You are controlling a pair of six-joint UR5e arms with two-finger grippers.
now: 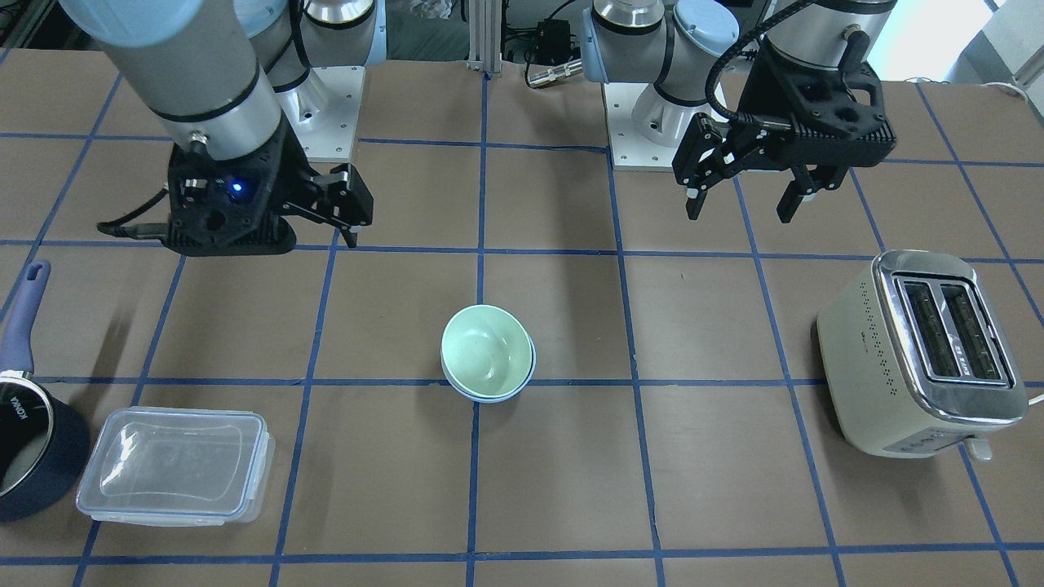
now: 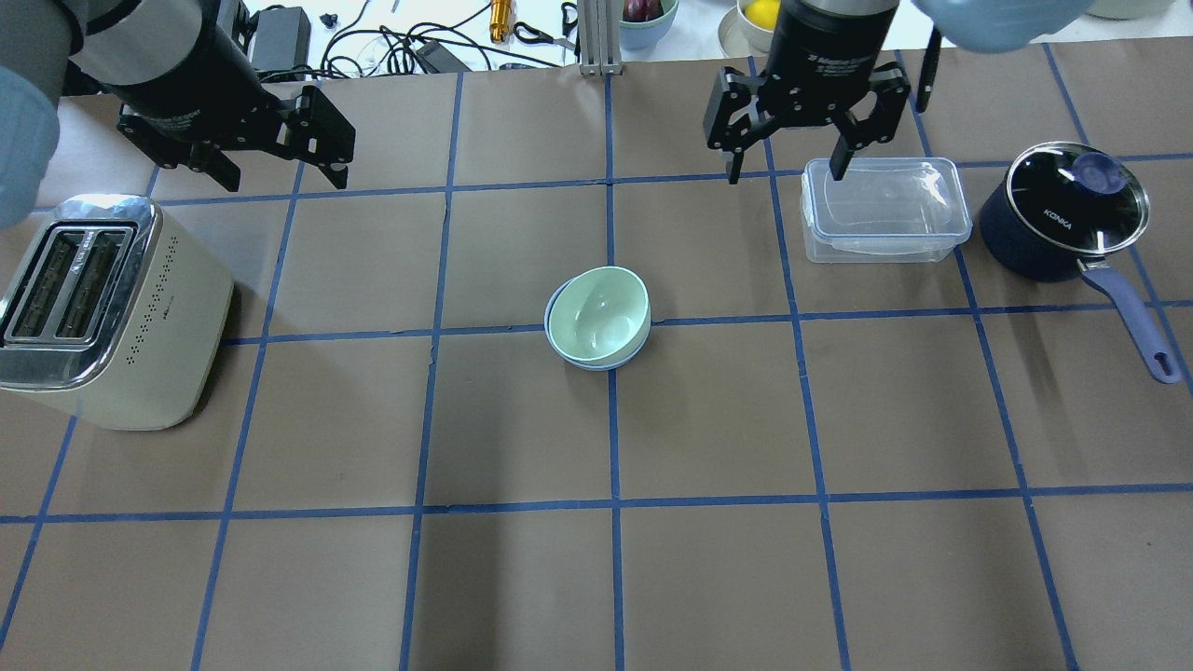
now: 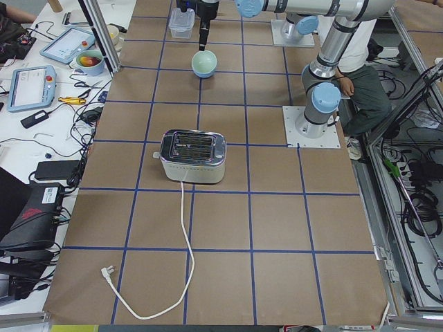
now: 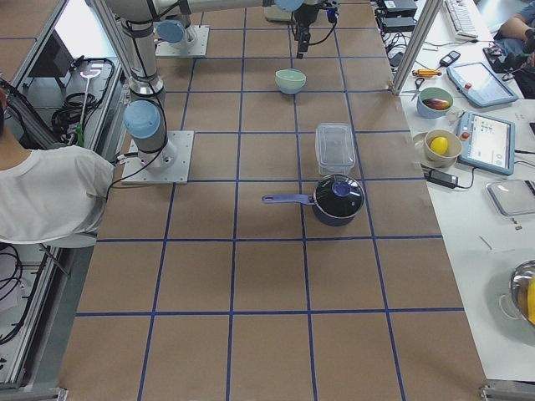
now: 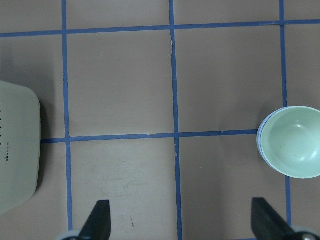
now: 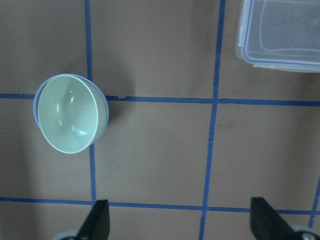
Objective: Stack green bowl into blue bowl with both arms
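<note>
- Front-facing view: the green bowl [image 1: 483, 346], pale mint, round and smooth, sits nested inside the blue bowl [image 1: 493, 399] at the middle of the brown desk [image 1: 571, 489]. Only a thin powder-blue rim shows under it.
- Overhead view: the left gripper [image 2: 284, 180] and the right gripper [image 2: 785, 175] hang over the far part of the desk. Both have their fingers spread, hold nothing, and are well apart from the bowls.
- Right wrist view: the green inside is glossy, with soft light reflections.

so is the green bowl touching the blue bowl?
Touching. The overhead view shows the green bowl seated inside the blue bowl, with only a thin blue rim showing along its edge and no gap.
</note>
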